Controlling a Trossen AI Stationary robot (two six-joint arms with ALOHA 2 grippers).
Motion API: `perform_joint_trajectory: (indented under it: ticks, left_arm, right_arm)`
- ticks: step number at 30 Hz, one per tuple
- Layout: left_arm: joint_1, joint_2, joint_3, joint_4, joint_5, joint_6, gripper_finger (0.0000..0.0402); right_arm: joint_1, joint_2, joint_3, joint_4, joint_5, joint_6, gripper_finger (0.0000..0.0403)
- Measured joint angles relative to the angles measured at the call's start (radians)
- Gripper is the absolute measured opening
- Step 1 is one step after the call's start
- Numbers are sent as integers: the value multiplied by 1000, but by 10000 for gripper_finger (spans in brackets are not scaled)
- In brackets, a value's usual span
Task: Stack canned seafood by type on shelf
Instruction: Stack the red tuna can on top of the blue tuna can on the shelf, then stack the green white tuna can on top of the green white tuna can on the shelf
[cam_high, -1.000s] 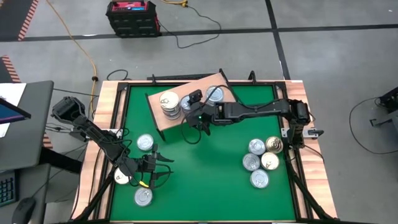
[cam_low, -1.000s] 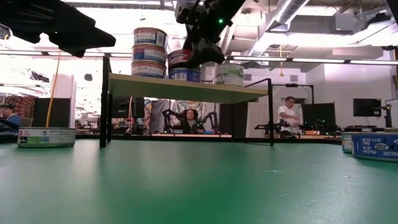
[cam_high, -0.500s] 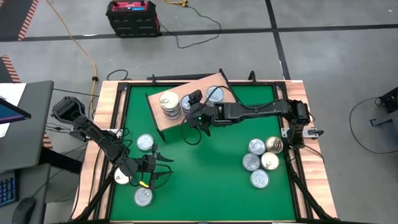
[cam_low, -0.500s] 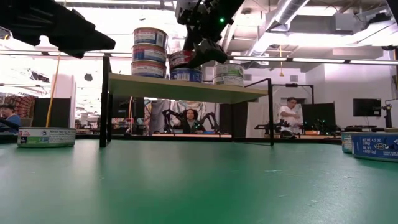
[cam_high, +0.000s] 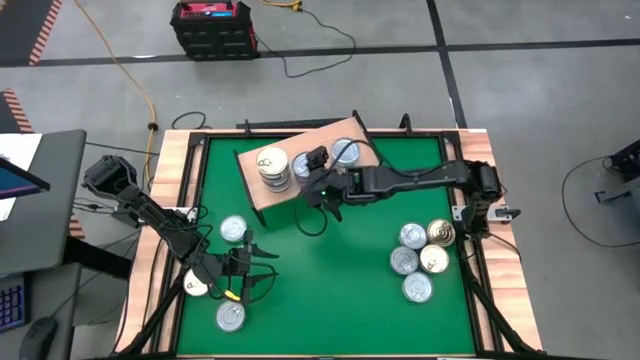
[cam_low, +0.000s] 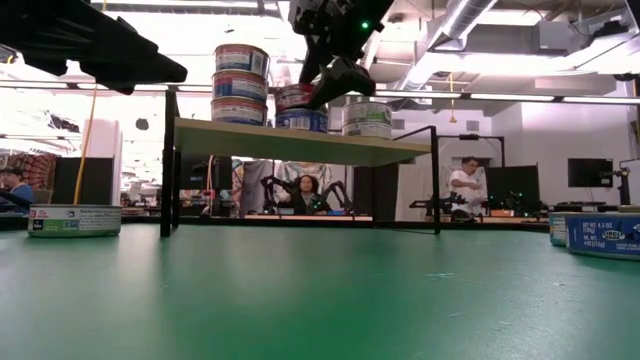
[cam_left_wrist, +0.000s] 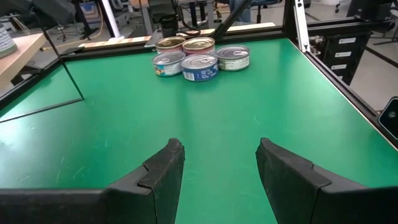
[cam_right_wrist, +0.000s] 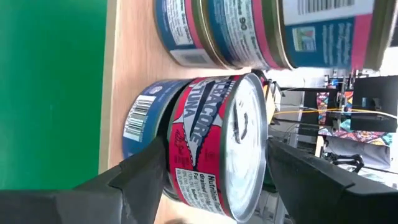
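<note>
Right gripper (cam_high: 322, 190) is at the front edge of the shelf (cam_high: 262, 192), jaws spread wide. A red-labelled tin (cam_right_wrist: 217, 146) lies between the jaws, sitting on top of a blue-labelled tin (cam_right_wrist: 144, 111) on the shelf board; whether the jaws actually touch its sides cannot be told. In the low view the gripper sits just above and slightly in front of this two-tin stack (cam_low: 298, 108).

On the shelf, beside that stack: a three-tin stack (cam_low: 241, 84) on one side, a single tin (cam_low: 368, 119) on the other.

Label text on the red tin reads "ALBACORE" and "Nutrition"; a barcode shows on the blue tin below. Other lettering is too small to read.

Left gripper (cam_high: 245, 262) hovers well off the shelf, over the table (cam_high: 330, 280), jaws partly open, holding nothing. Loose tins (cam_high: 232, 229) lie near it; a cluster of five tins (cam_high: 420, 255) lies at the far side of the table from it.
</note>
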Motion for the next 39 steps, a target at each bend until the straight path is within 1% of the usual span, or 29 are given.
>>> perform_joint_trajectory:
  ticks: [13, 17, 20, 22, 24, 26, 27, 31, 34, 36, 39]
  left_arm:
    - [0, 0, 0, -1, -5, -5, 191]
    - [0, 0, 0, -4, -25, -13, 191]
    - [0, 0, 0, -12, -30, -45, 191]
    - [0, 0, 5, -44, -13, -87, 191]
    - [0, 0, 11, -97, 38, -147, 191]
    - [0, -1, 17, -173, 86, -218, 191]
    - [2, 0, 24, -218, 112, -258, 191]
    - [16, 0, 96, -478, 205, -430, 191]
    - [16, 0, 201, -764, 244, -545, 188]
    - [14, 0, 273, -959, 267, -620, 184]
    - [13, 0, 354, -1227, 330, -744, 181]
  right_arm:
    - [30, -44, 0, -38, 1, 5, 311]
    - [50, -75, 1, -51, -11, 68, 311]
    - [76, -98, 1, -97, -70, 188, 311]
    - [93, -115, 1, -129, -170, 308, 311]
    - [106, -125, 0, -146, -308, 437, 311]
    - [120, -127, -26, -118, -424, 544, 311]
    - [129, -127, -54, -97, -453, 581, 311]
    - [172, -122, -247, 86, -457, 670, 311]
    - [199, -121, -371, 222, -457, 746, 311]
    - [216, -121, -427, 303, -455, 792, 311]
    - [249, -122, -503, 405, -453, 842, 311]
